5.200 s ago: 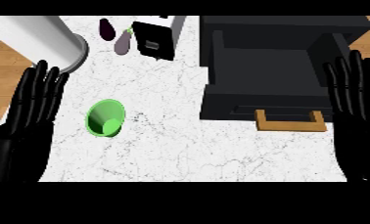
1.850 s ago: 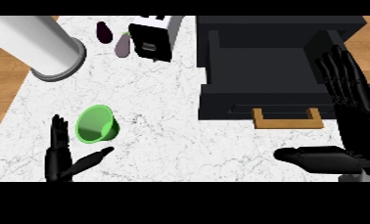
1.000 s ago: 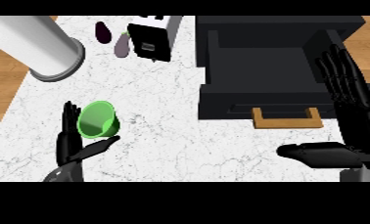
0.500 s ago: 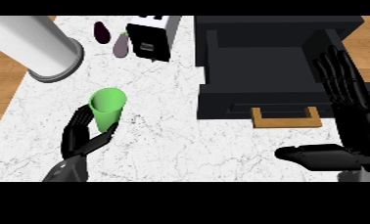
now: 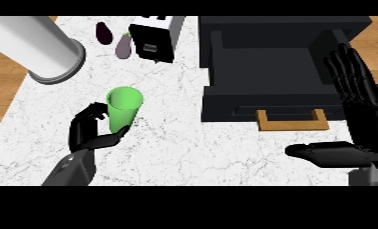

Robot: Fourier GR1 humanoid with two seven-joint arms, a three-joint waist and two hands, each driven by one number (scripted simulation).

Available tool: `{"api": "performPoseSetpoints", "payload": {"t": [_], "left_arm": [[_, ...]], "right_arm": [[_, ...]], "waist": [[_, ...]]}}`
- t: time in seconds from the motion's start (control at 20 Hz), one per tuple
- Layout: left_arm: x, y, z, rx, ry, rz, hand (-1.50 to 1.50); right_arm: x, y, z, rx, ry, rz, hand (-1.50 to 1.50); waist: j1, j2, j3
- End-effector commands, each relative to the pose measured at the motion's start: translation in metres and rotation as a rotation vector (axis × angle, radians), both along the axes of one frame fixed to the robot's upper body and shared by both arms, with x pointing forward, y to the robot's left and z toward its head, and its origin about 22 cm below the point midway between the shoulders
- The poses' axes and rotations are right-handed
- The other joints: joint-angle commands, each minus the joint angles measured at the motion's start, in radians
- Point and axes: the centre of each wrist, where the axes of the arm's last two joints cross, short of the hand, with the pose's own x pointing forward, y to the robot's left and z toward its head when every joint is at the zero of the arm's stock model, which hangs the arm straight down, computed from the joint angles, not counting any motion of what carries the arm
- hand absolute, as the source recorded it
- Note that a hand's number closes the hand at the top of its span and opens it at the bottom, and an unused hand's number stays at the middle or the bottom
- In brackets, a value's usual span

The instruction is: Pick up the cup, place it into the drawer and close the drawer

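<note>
My left hand holds the green cup at the near left of the table. My fingers curl round the cup's left side and my thumb presses against its lower right side, so the cup is pinched between them. The cup's open mouth points toward the far side of the table, and its base sits inside my grip. I cannot tell whether the base touches the table.

My right hand rests at the right edge of the view, beside the drawer. Its fingers are straight and spread, pointing to the far side, and its thumb extends to the left, near the handle. It holds nothing.

The drawer is a black open box on the right half of the table, well apart from the cup. Its tan handle faces the near side.

A large grey cylinder lies at the far left. Two dark eggplants lie at the far edge, just left of a black and white box.
</note>
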Motion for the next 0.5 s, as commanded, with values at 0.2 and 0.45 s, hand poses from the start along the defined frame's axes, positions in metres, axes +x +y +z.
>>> {"api": "performPoseSetpoints", "payload": {"t": [0.2, 0.45], "left_arm": [[0.01, -0.002, 0.008, -0.181, -0.211, -0.118, 1.5], [0.033, 0.005, 0.032, -0.192, -0.303, -0.185, 1.5]], "right_arm": [[0.009, 0.006, 0.009, 0.027, -0.024, 0.001, -1.5], [0.007, -0.004, -0.001, 0.012, 0.008, -0.027, -1.5]], "waist": [[0.001, 0.001, -0.001], [0.006, 0.0, 0.0]]}}
